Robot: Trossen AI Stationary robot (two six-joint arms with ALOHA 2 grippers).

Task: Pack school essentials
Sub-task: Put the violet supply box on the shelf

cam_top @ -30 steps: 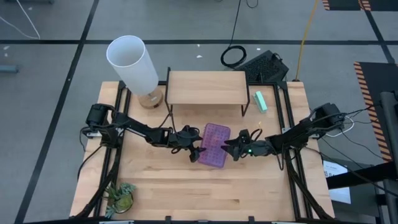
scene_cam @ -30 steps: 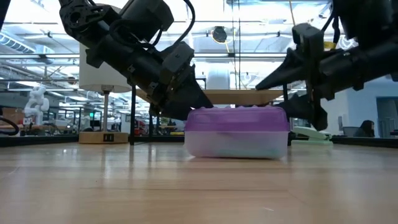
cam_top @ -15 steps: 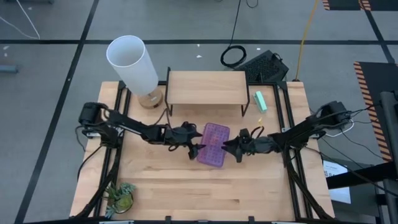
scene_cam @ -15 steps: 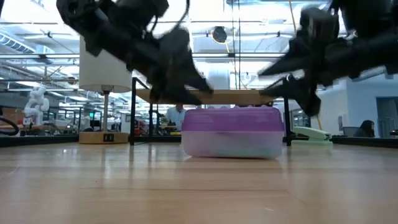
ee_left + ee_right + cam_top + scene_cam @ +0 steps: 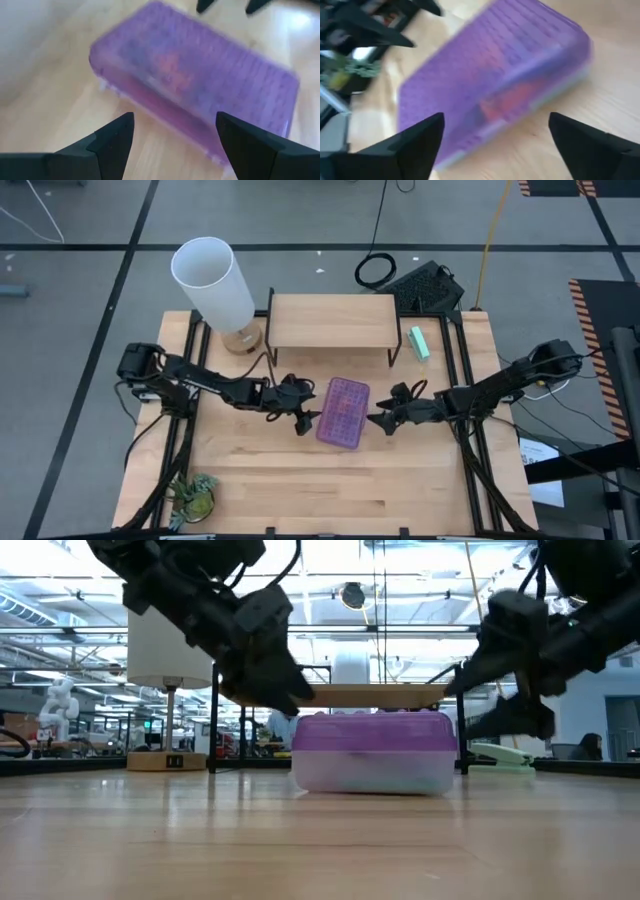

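A purple box with a translucent lid (image 5: 343,411) lies flat on the wooden table near its middle, lid closed (image 5: 378,752). The school essentials are hidden; only a reddish blur (image 5: 520,97) shows through the lid. My left gripper (image 5: 306,419) stands open just off the box's left side, its fingers (image 5: 112,137) pointing at the box without touching it. My right gripper (image 5: 380,421) stands open just off the box's right side, also clear of it (image 5: 496,117).
A wooden riser shelf (image 5: 332,320) stands behind the box. A white cylinder lamp (image 5: 212,280) is at the far left, a mint-green block (image 5: 419,342) at the far right, and a green succulent plant (image 5: 195,497) at the near left corner.
Both grippers have drawn back from the box: the left one toward the table's left edge, the right one toward its right edge. They stood at the box's sides a second ago and are now clear of it. The box stays flat on the table.
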